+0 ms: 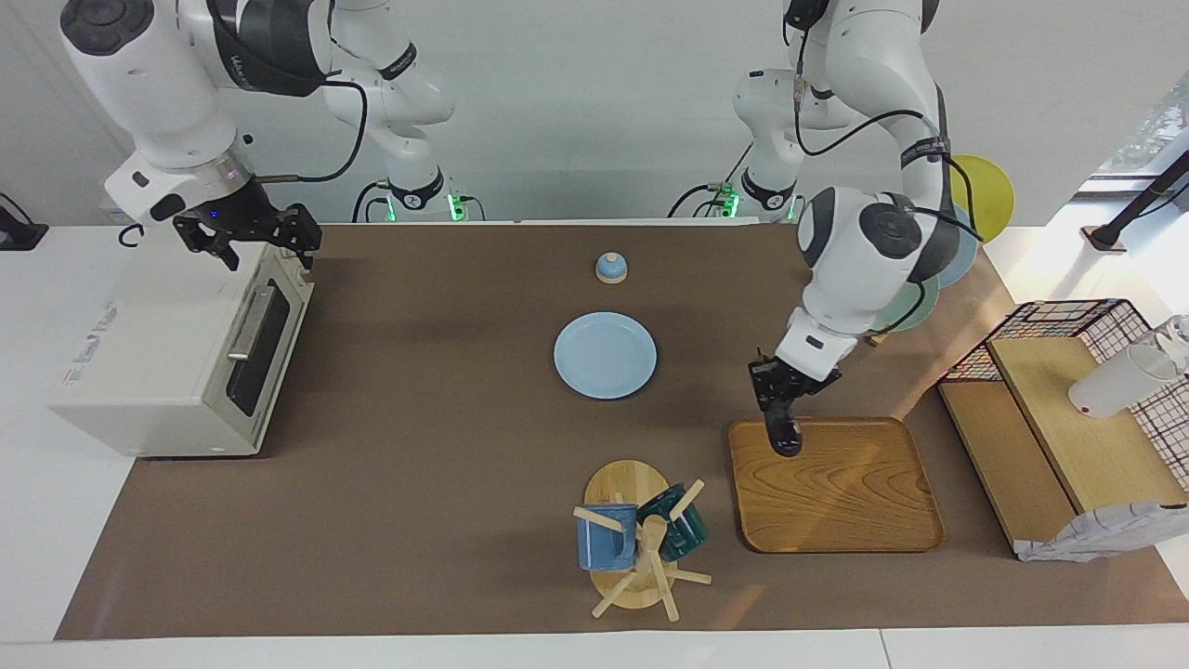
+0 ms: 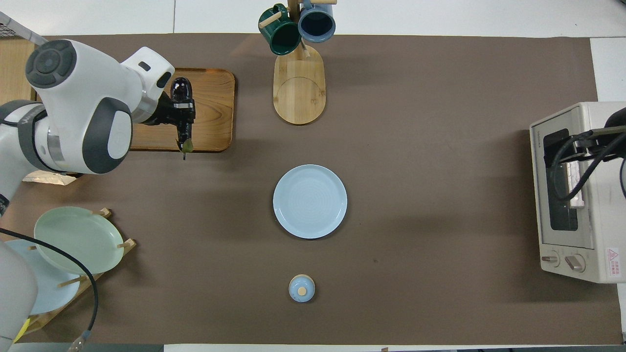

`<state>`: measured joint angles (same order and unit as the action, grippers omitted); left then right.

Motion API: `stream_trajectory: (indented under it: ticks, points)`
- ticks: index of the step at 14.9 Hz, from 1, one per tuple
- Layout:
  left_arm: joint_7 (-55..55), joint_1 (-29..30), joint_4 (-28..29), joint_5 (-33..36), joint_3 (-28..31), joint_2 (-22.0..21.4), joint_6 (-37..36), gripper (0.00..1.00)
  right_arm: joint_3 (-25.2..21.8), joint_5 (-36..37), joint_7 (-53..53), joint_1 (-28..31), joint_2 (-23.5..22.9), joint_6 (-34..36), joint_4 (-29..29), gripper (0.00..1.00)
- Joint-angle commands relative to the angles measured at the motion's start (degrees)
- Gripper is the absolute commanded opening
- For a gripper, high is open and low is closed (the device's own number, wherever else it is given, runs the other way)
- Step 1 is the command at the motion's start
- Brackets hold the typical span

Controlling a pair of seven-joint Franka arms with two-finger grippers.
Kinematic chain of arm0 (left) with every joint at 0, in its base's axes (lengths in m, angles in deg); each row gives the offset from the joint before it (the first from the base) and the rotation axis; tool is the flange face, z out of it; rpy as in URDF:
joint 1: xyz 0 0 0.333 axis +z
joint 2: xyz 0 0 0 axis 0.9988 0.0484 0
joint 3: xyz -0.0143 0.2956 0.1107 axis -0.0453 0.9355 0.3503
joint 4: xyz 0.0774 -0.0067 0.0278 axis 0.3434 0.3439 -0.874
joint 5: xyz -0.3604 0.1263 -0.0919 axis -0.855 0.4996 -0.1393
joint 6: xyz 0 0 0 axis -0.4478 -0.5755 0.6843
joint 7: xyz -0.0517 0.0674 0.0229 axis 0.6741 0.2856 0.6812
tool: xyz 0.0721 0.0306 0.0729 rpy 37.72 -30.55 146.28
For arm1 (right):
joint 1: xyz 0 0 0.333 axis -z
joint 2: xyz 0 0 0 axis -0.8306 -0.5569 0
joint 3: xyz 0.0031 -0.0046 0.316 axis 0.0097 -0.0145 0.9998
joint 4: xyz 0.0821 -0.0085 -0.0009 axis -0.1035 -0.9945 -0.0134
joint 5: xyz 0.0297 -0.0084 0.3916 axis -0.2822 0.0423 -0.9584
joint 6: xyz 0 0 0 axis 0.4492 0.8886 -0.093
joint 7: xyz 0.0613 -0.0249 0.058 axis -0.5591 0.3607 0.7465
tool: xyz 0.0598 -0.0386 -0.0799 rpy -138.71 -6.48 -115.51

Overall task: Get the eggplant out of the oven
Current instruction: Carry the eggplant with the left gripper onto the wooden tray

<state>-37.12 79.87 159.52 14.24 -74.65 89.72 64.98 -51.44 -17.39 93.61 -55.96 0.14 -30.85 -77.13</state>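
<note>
Eggplant (image 1: 786,433): clamped level in my left tool (image 1: 778,409), hanging over the wooden tray (image 1: 836,492).
Oven (image 1: 176,362): door shut; my right tool (image 1: 265,243) spread wide, empty, above it.
Advice: lower gently, release flat.

A light blue plate (image 1: 605,355) sits mid-table on the brown mat (image 1: 418,465), a small blue lidded pot (image 1: 610,268) nearer the robots. Farther out stands a wooden mug tree (image 1: 632,548) with a blue mug (image 1: 606,537) and a green mug (image 1: 683,525), beside a wooden tray (image 1: 836,492)
</note>
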Motion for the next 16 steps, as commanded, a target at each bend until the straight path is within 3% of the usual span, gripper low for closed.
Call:
stream_trajectory:
  ticks: [1, 4, 6, 11, 12, 13, 16]
  points:
    - [0.4, 3.0, -9.1, 3.1, -0.5, 9.2, -1.1, 0.0, 0.0, -1.4, 0.8, 0.4, 0.6, 1.3, -0.1, 1.0]
    - [0.4, 3.7, -12.6, 4.8, -0.3, 14.2, 1.3, 0.0, 0.0, -1.4, 0.8, 0.4, 1.3, 1.2, -0.9, 1.0]
    - [0.9, 4.4, -8.3, 7.2, -0.3, 13.4, 4.5, 0.0, 0.2, -1.4, -0.4, 0.1, 1.1, 0.7, -0.1, 1.0]
    - [1.4, 4.5, -8.1, 7.2, -0.3, 13.1, 3.8, 0.0, 0.2, -3.2, -3.2, -0.6, 1.7, -1.2, 0.2, 1.0]
    - [1.8, 4.5, -8.2, 7.3, -0.3, 13.1, 3.4, 0.3, 0.0, -3.2, -3.2, -0.4, 1.7, -1.3, 0.2, 1.0]
    - [2.0, 4.3, -8.7, 7.5, -0.2, 13.0, 2.4, 0.99, -0.1, -3.2, -3.2, -0.3, 1.7, -0.9, 0.2, 1.0]
    - [2.1, 4.5, -11.0, 7.4, -0.2, 11.8, -0.7, 1.0, -0.5, -3.3, -3.2, 0.4, 1.7, -0.4, 0.4, 1.0]
